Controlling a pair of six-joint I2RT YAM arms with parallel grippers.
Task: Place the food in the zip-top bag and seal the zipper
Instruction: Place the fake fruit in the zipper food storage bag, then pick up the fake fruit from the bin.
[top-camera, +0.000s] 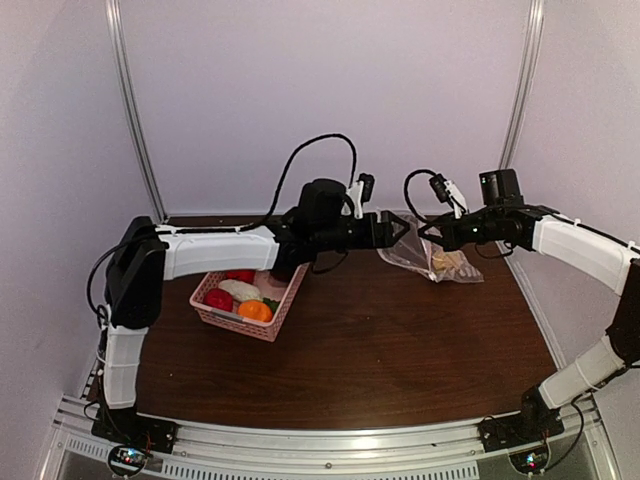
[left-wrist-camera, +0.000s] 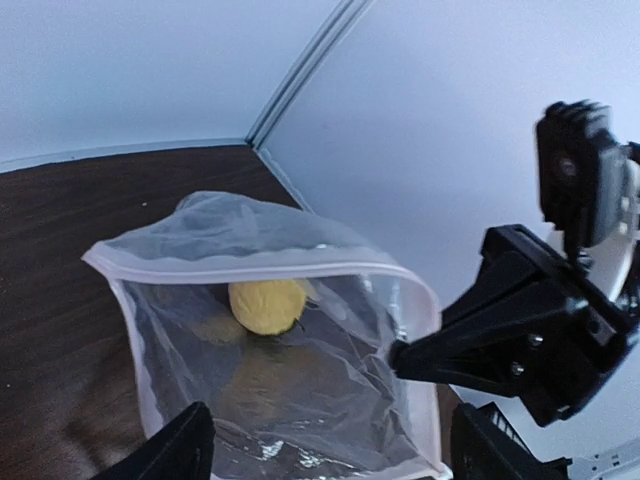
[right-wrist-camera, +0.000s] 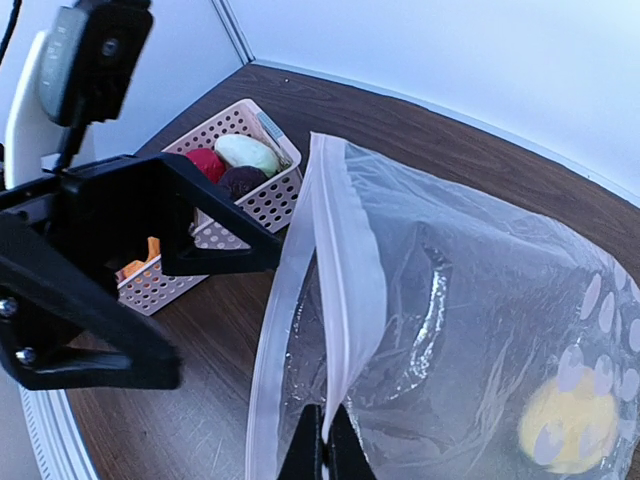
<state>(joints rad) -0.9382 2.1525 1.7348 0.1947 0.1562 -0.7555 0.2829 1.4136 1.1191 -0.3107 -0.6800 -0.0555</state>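
Right gripper (right-wrist-camera: 323, 455) clamped on zip-top bag (right-wrist-camera: 480, 300) rim, tips in view; left gripper (left-wrist-camera: 330, 445) spread wide; yellow food (left-wrist-camera: 267, 305) blurred inside bag.

My table — dark wood, two things on it
The dark brown table (top-camera: 400, 350) carries the pink lattice basket (top-camera: 228, 322) on my left side, towards the back; well apart, at the right rear, the clear zip-top bag (top-camera: 455, 265) stands raised — only its lower end seems to touch the wood.
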